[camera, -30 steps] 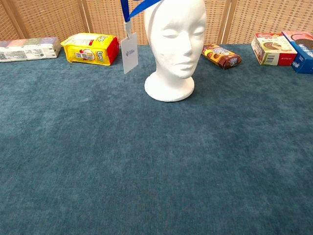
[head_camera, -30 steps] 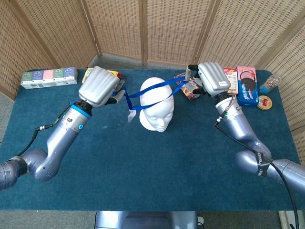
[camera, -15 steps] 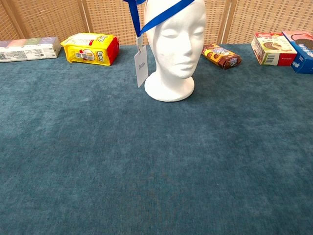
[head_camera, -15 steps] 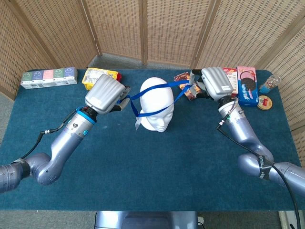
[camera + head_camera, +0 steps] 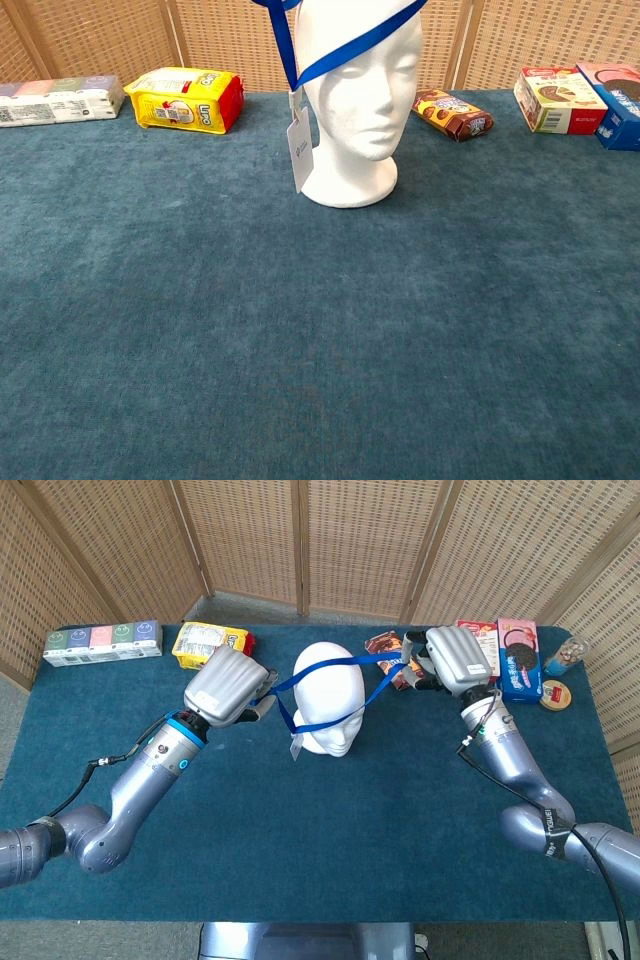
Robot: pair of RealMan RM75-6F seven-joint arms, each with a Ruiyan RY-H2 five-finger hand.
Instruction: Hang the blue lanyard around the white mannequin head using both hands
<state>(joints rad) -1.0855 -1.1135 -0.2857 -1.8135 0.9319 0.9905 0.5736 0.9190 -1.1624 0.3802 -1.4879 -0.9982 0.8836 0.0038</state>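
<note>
Badge: white card tag (image 5: 299, 150) dangles just left of white foam mannequin head (image 5: 330, 698) | blue ribbon lanyard (image 5: 340, 690): limp, light, slippery, loop draped across crown and face | left hand (image 5: 228, 685), right hand (image 5: 455, 660): each pinches a strap end; grip the ribbon itself.

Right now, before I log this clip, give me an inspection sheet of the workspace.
Surface: blue cloth table, flat.
Job's things: white head upright mid-table; lanyard stretched over its crown and across its face, not yet around the neck; badge hanging by the head's side.
Clutter: yellow pack, tissue row, brown snack, boxes, small jar.
Hands: left hand and right hand each hold a lanyard end, raised.
Cables: black cable along the left arm, another along the right arm.
Surroundings: wicker screens behind.
</note>
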